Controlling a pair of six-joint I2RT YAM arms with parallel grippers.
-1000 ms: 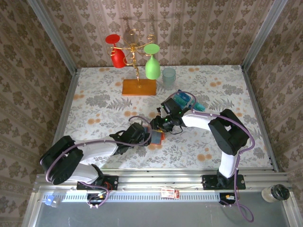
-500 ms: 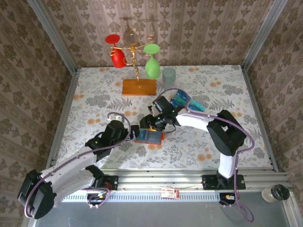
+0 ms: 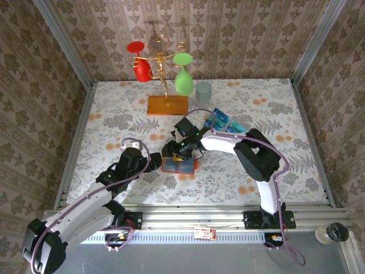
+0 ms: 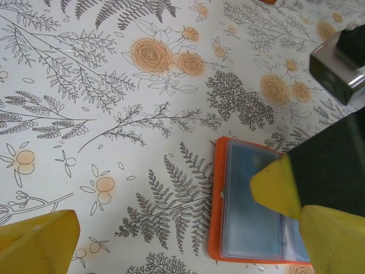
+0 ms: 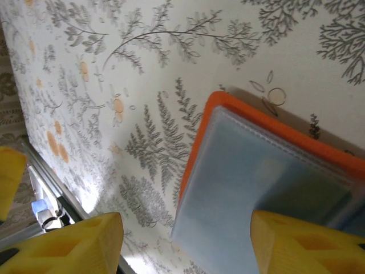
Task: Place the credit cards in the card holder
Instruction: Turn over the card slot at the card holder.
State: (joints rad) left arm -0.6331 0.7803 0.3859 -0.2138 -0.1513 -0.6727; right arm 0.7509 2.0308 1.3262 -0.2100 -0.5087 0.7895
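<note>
The orange-red card holder (image 3: 180, 166) lies open and flat on the floral tablecloth, its greyish-blue pocket facing up (image 4: 251, 205) (image 5: 268, 188). My right gripper (image 3: 171, 153) hovers over its left part with jaws apart and nothing between them (image 5: 188, 245); one fingertip (image 5: 308, 242) sits above the pocket, and in the left wrist view that yellow fingertip (image 4: 276, 185) covers part of the holder. My left gripper (image 3: 154, 161) stands wide open just left of the holder, apart from it (image 4: 182, 251). The blue and teal credit cards (image 3: 226, 122) lie behind the right arm.
At the back stands a wire rack on an orange-brown wooden base (image 3: 167, 105), carrying a red glass (image 3: 140, 65) and a green glass (image 3: 182, 80). Next to it is a clear cup (image 3: 203, 91). Patterned walls enclose the table on three sides.
My left gripper has backed away to the left from the holder and opened fully. The right gripper shifted left over the holder and widened its jaws. The holder now lies spread open.
</note>
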